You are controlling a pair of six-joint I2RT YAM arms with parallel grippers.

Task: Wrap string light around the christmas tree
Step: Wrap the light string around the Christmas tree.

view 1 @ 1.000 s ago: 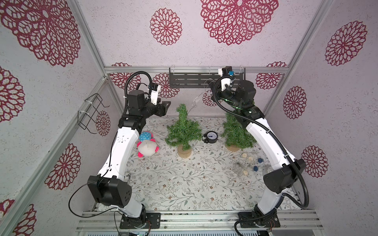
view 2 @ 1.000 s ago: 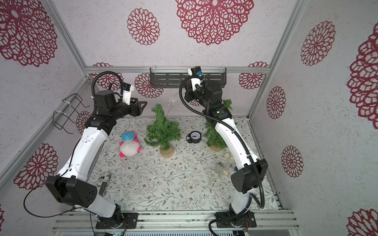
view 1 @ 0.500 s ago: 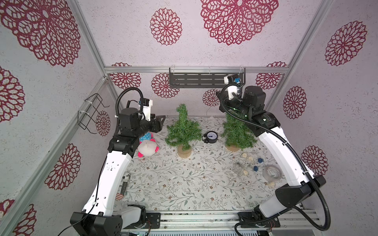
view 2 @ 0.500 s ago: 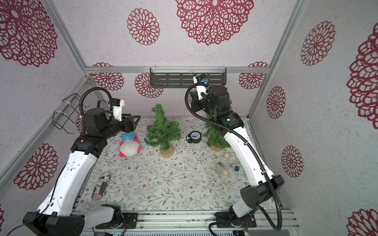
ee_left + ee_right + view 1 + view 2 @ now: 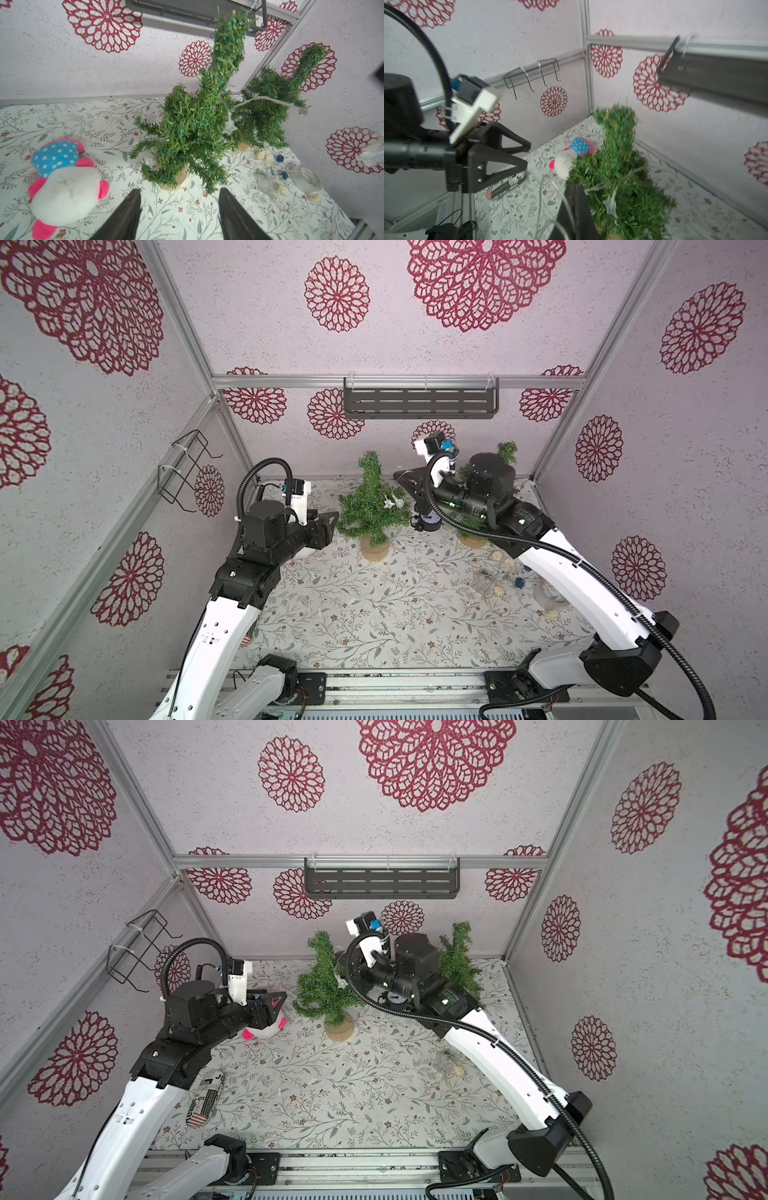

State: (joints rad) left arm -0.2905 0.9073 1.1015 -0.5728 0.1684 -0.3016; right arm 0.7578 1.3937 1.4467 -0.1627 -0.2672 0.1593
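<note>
The christmas tree [image 5: 371, 506] [image 5: 326, 986] is small and green on a round wooden base, mid-table near the back. A thin clear string light [image 5: 390, 502] with white star bulbs lies against its right side; in the left wrist view the string light [image 5: 259, 98] runs off to the right. My right gripper [image 5: 400, 477] [image 5: 574, 188] is shut on the string light [image 5: 550, 187], just right of the tree's upper part. My left gripper [image 5: 332, 519] [image 5: 178, 190] stands open and empty at the tree's left, level with the lower branches.
A second green tree [image 5: 457, 961] stands behind my right arm. A pink, white and blue plush toy [image 5: 266, 1029] lies under my left gripper. A small clock [image 5: 430, 523], a can [image 5: 205, 1096], a glass jar with wicker balls [image 5: 307, 178] and a wall shelf [image 5: 419, 402] are around.
Both arms have dropped from high near the back wall. My left gripper came down beside the tree's left; my right gripper moved left and down to the tree with the string.
</note>
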